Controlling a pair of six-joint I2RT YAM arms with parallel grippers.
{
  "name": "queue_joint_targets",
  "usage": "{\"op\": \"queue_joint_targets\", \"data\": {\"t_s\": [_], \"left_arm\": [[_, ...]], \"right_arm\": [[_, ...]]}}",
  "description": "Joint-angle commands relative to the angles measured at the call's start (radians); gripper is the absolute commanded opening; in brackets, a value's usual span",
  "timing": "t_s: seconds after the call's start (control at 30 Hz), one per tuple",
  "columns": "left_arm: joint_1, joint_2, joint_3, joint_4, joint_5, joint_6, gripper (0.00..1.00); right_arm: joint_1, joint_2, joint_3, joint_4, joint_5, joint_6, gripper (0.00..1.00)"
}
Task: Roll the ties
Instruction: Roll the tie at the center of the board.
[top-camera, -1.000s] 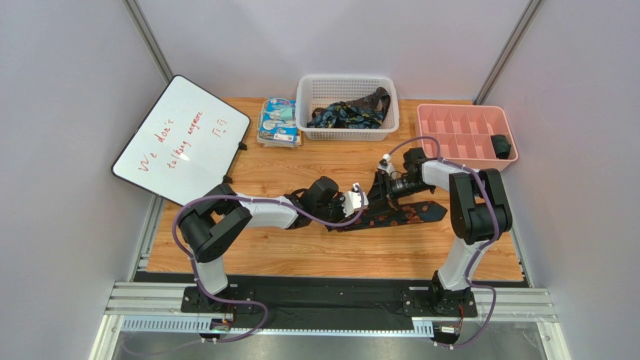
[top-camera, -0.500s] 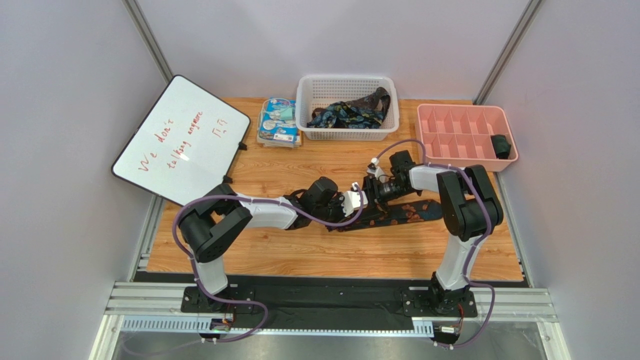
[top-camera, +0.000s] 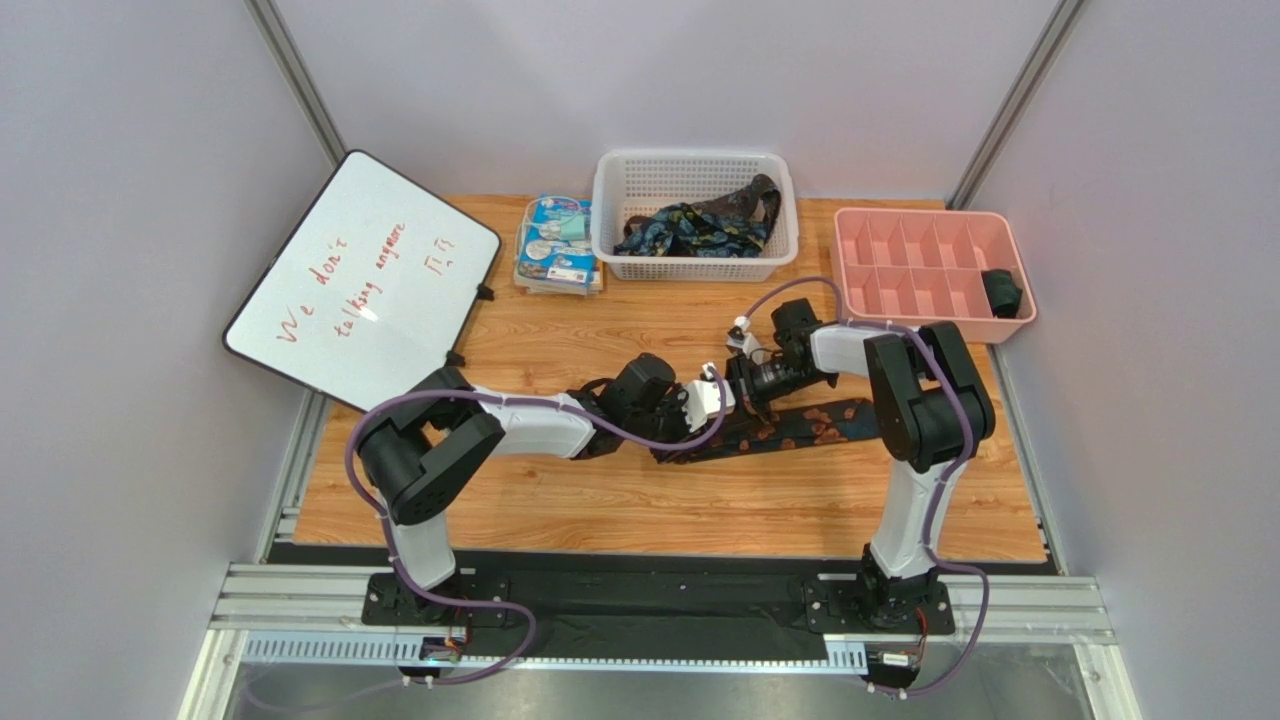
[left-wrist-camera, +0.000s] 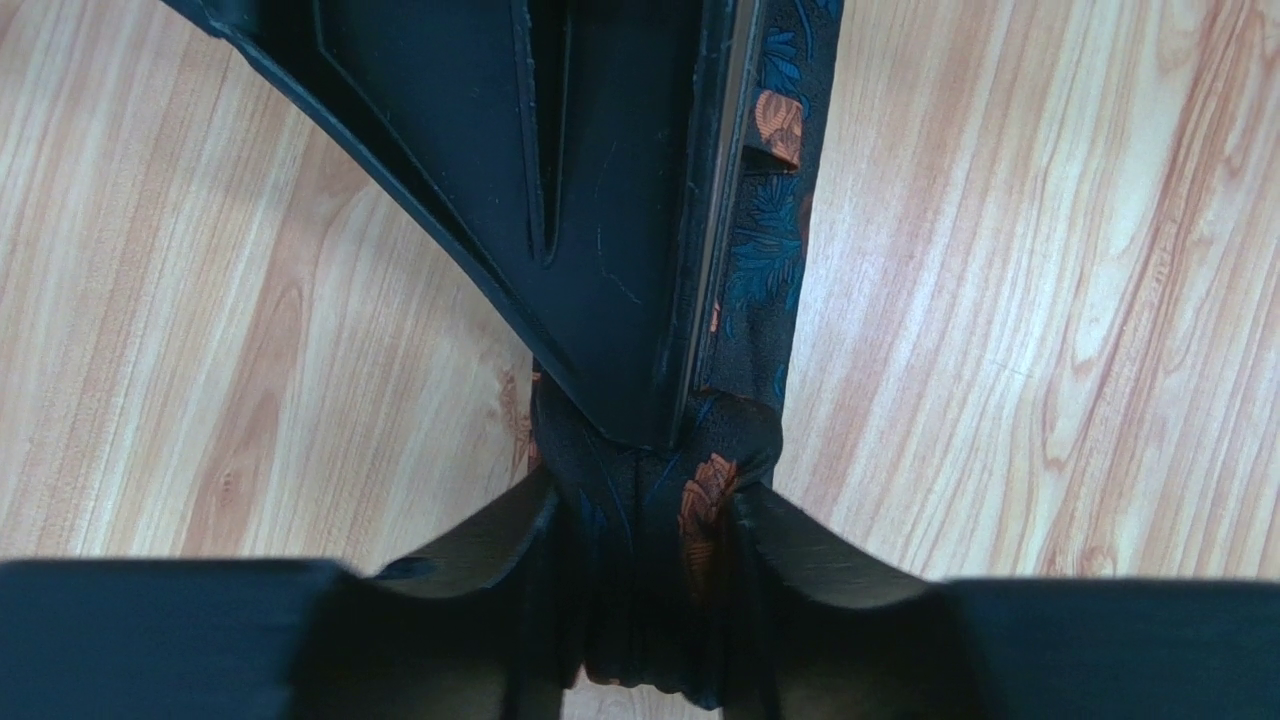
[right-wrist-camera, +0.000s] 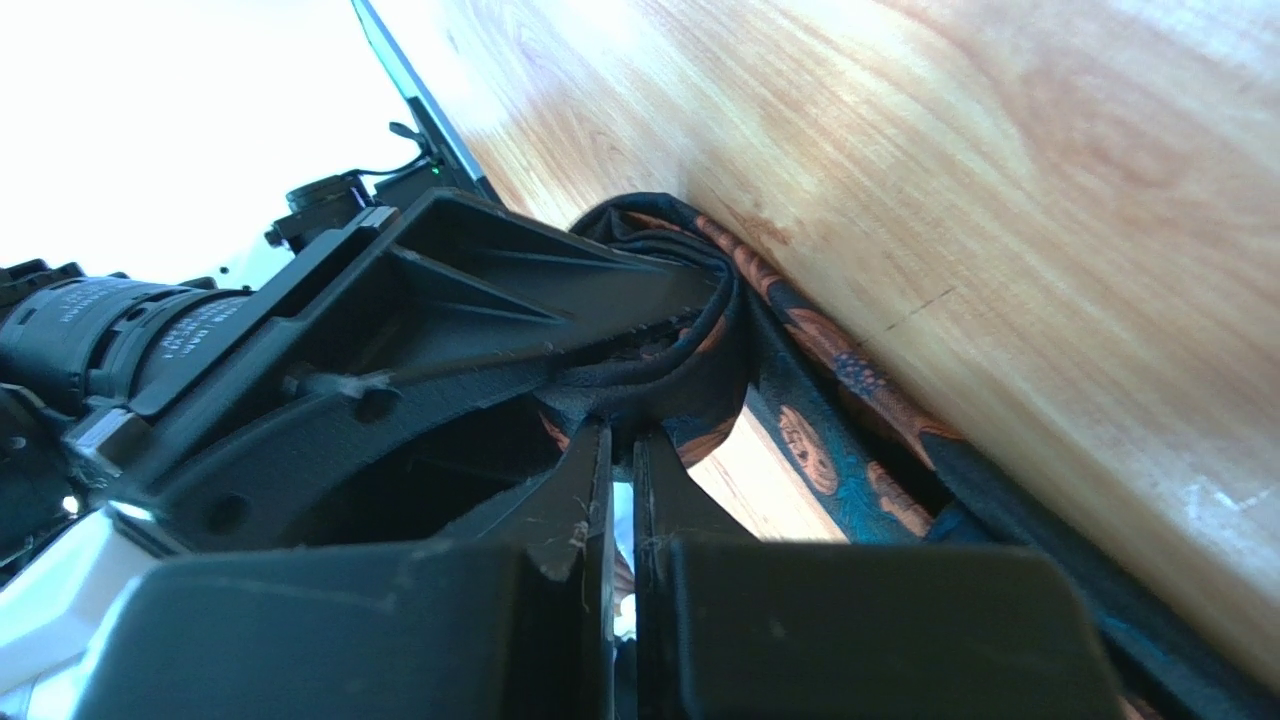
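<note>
A dark navy tie with orange-brown blotches (top-camera: 819, 428) lies across the middle of the wooden table. My left gripper (top-camera: 721, 399) is shut on its bunched, partly rolled end, which shows between the jaws in the left wrist view (left-wrist-camera: 684, 495). My right gripper (top-camera: 747, 377) meets it from the far side. Its fingers are pressed almost together on a fold of the same tie (right-wrist-camera: 669, 383), and my right gripper (right-wrist-camera: 621, 446) shows only a hairline gap. The rest of the tie trails away along the table (right-wrist-camera: 842, 450). More ties (top-camera: 699, 228) lie heaped in the basket.
A white basket (top-camera: 694, 158) stands at the back centre. A blue-white packet (top-camera: 556, 243) lies left of it. A whiteboard (top-camera: 361, 278) leans at the left edge. A pink divided tray (top-camera: 917, 278) at the back right holds one dark roll (top-camera: 1002, 293).
My right gripper has moved left along the tie and closed in on the left gripper; its elbow has swung left too. The left arm has stayed put.
</note>
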Motion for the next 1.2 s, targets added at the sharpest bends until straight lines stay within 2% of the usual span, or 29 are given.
{"op": "queue_joint_targets", "data": {"t_s": [0.0, 0.07, 0.2, 0.4, 0.63, 0.67, 0.77, 0.8, 0.87, 0.97, 1.03, 1.07, 1.17], "left_arm": [[0.008, -0.003, -0.026, -0.086, 0.016, -0.058, 0.51], [0.015, -0.042, -0.054, -0.068, 0.044, -0.063, 0.58], [0.031, -0.218, -0.14, 0.082, 0.084, -0.112, 0.79], [0.031, -0.301, -0.227, 0.185, 0.116, -0.1, 0.8], [0.024, -0.182, -0.22, 0.3, 0.156, -0.109, 0.81], [0.021, -0.16, -0.217, 0.294, 0.154, -0.109, 0.81], [0.015, -0.11, -0.194, 0.213, 0.122, -0.116, 0.69], [0.016, -0.106, -0.2, 0.214, 0.096, -0.11, 0.6], [0.016, -0.109, -0.227, 0.231, 0.07, -0.086, 0.53], [0.015, -0.119, -0.238, 0.219, 0.082, -0.041, 0.49], [0.015, -0.11, -0.22, 0.202, 0.074, 0.002, 0.43], [0.016, -0.093, -0.208, 0.167, 0.067, 0.017, 0.41], [0.015, -0.05, -0.156, 0.098, 0.059, 0.046, 0.39]], "right_arm": [[-0.003, 0.054, 0.02, -0.055, 0.13, -0.091, 0.0], [-0.006, 0.059, 0.029, -0.058, 0.149, -0.108, 0.0], [-0.009, 0.071, 0.038, -0.059, 0.176, -0.126, 0.0], [-0.012, 0.087, 0.038, -0.062, 0.246, -0.144, 0.0], [-0.01, 0.079, 0.035, -0.053, 0.303, -0.132, 0.0], [-0.012, 0.079, 0.032, -0.053, 0.309, -0.131, 0.0], [-0.012, 0.081, 0.037, -0.058, 0.309, -0.132, 0.0], [-0.012, 0.076, 0.038, -0.061, 0.311, -0.134, 0.0], [-0.012, 0.071, 0.037, -0.062, 0.321, -0.141, 0.0], [-0.013, 0.082, 0.052, -0.087, 0.306, -0.158, 0.0], [-0.023, 0.065, 0.058, -0.104, 0.262, -0.167, 0.0], [-0.029, 0.047, 0.06, -0.105, 0.199, -0.164, 0.01], [-0.041, -0.029, 0.064, -0.125, 0.095, -0.144, 0.19]]}}
